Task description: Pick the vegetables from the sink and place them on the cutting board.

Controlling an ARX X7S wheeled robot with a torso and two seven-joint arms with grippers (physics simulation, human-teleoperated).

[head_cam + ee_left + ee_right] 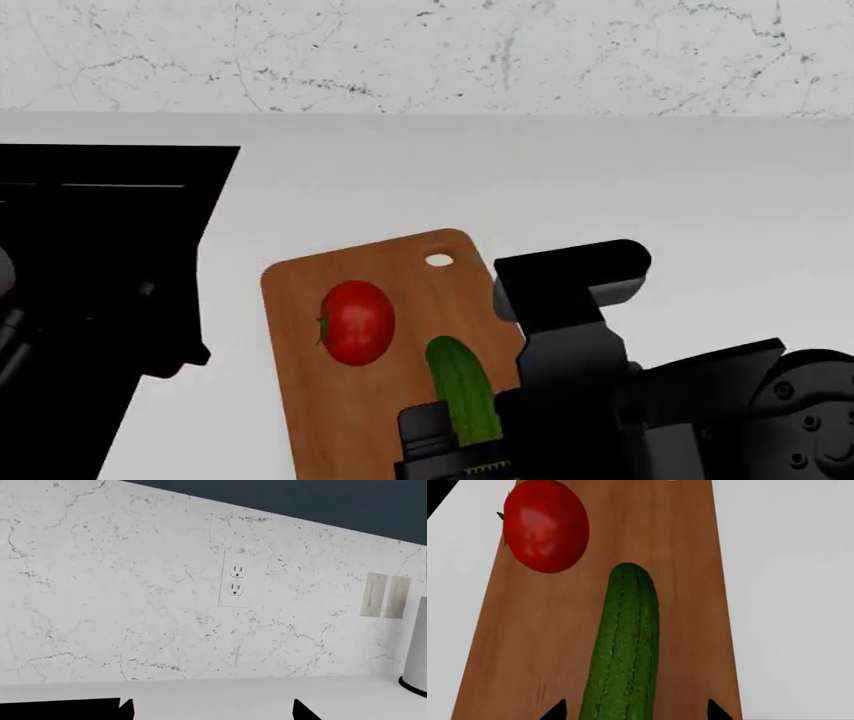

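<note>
Head view, nearest the counter's front edge: the right gripper (461,440) sits over the cucumber (462,388), jaws spread wide to either side, so I judge it released. Both cucumber and tomato (356,320) lie on the cutting board (300,400). Risk: lifting carelessly could nudge the cucumber rolling off. Farther back, the left gripper (213,711) faces the backsplash outlet (235,579), fingertips wide, empty.

A white outlet (235,579) and beige switch plate (385,595) sit on the marble backsplash (133,590).
</note>
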